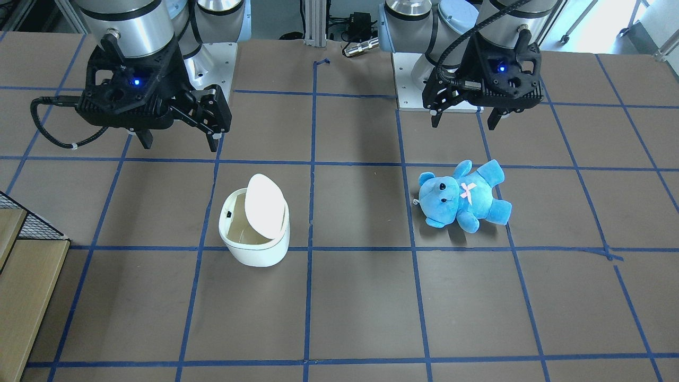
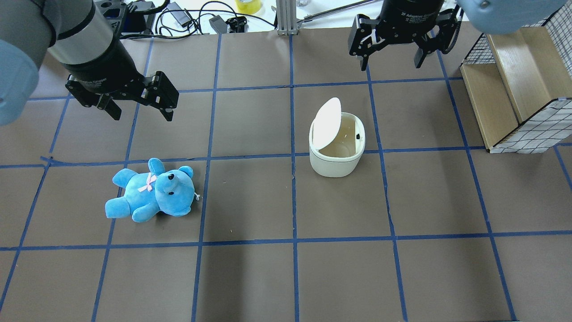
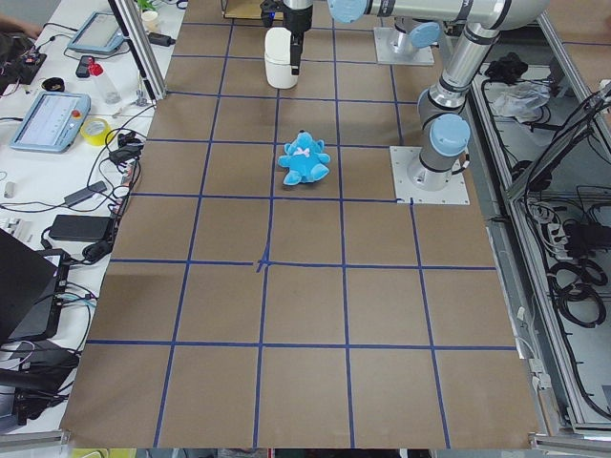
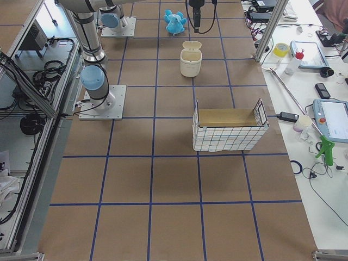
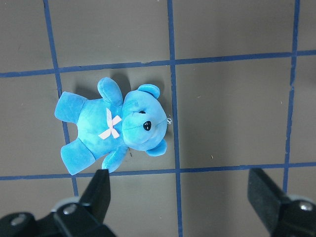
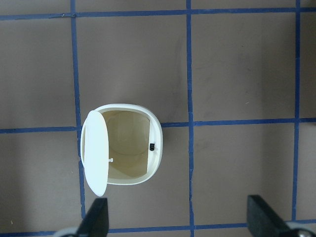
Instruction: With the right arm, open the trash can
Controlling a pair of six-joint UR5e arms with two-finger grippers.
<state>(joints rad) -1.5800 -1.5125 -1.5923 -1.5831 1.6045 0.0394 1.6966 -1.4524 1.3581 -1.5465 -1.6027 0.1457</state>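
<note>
The white trash can [image 1: 255,241] stands on the brown table with its flip lid [image 1: 266,200] raised upright and its inside showing. It also shows in the overhead view [image 2: 337,163] and the right wrist view [image 6: 96,153]. My right gripper [image 1: 180,143] is open and empty. It hangs above the table behind the can, apart from it; it also shows in the overhead view [image 2: 391,66] and the right wrist view [image 6: 177,217]. My left gripper [image 1: 464,124] is open and empty, above and behind a blue plush bear [image 1: 461,196].
The bear [image 2: 152,190] lies on its back on the robot's left half; the left wrist view [image 5: 113,128] looks down on it. A wire-sided wooden box [image 2: 514,89] stands at the robot's right end. Blue tape lines grid the table.
</note>
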